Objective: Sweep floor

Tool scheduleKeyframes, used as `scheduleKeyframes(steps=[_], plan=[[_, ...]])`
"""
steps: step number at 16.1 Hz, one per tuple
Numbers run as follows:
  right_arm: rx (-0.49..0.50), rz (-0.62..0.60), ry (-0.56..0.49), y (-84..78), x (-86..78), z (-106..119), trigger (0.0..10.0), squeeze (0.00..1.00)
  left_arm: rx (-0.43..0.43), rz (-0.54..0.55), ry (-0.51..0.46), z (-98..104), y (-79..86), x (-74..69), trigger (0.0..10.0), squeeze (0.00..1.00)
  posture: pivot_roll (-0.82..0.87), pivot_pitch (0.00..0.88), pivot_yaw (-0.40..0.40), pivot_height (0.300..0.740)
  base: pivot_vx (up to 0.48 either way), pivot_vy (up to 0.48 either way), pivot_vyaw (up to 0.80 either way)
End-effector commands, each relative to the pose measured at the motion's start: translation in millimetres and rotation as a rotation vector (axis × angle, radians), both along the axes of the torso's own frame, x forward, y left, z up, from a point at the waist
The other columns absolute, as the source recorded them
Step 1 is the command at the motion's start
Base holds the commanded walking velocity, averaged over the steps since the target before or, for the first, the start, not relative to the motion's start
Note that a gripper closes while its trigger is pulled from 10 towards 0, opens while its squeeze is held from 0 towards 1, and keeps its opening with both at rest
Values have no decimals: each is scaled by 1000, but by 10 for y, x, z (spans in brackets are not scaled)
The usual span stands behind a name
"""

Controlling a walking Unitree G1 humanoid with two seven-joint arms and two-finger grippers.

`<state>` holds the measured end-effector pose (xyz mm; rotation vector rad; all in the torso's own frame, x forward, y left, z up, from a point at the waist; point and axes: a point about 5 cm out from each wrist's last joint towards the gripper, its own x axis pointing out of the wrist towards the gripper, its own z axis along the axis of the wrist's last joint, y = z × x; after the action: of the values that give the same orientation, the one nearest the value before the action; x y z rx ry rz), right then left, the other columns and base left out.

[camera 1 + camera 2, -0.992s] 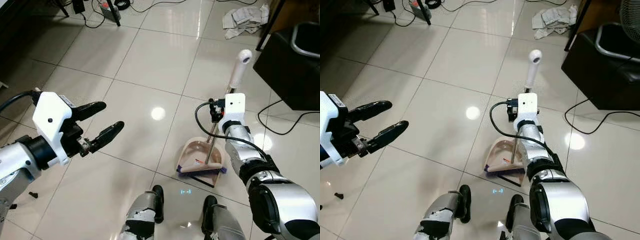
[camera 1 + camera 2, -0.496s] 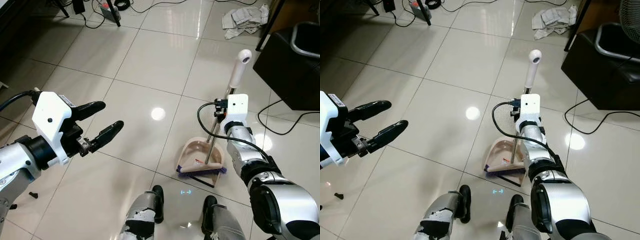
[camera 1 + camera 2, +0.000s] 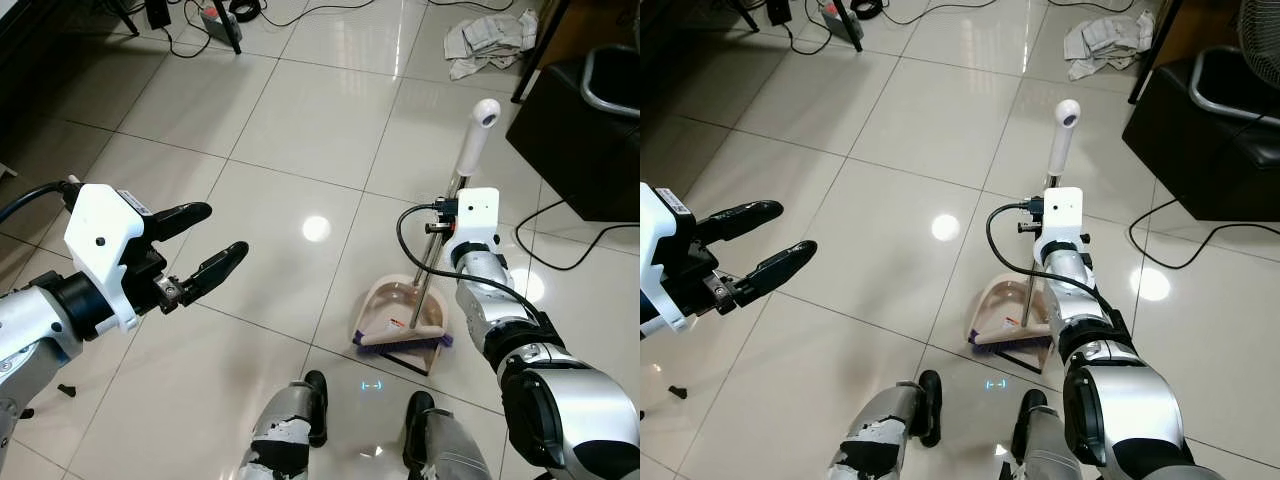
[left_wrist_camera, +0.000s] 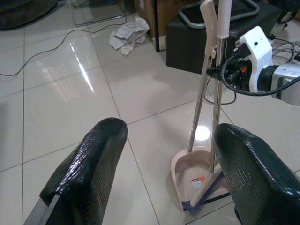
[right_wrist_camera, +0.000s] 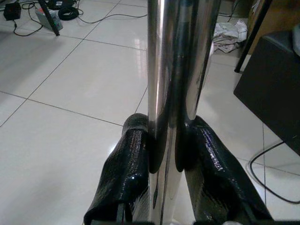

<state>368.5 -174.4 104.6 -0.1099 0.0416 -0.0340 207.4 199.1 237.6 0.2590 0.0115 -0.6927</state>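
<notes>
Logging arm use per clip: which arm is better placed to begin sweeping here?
Probably the right: the right gripper is shut on the broom pole above the dustpan, while the left gripper hovers open, apart.

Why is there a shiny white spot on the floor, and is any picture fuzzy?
Left eye view: the spot is a lamp's glare on the glossy tiles. Right wrist view: the metal pole is so close it mirrors like chrome. Left wrist view: the near fingers look soft.

A crumpled cloth lies near a black box (image 3: 580,135) and cables (image 3: 570,255).
</notes>
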Motion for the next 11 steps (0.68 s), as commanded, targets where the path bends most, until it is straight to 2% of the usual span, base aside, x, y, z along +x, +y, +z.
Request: scheduleKeyframes(steps=[1, 8, 11], plan=[[5, 9, 34, 24, -60, -117, 0, 0, 11, -4, 12, -2, 2, -40, 10000, 0, 475, 343, 171, 740, 0, 0, 0], [5, 8, 22, 14, -83, -135, 0, 0, -7, -2, 9, -45, -36, -33, 10000, 0, 431, 330, 145, 740, 0, 0, 0], [24, 26, -29, 62, -84, -92, 0, 0, -30, 10, 1, -95, -59, 13, 10000, 0, 378, 320, 125, 740, 0, 0, 0]])
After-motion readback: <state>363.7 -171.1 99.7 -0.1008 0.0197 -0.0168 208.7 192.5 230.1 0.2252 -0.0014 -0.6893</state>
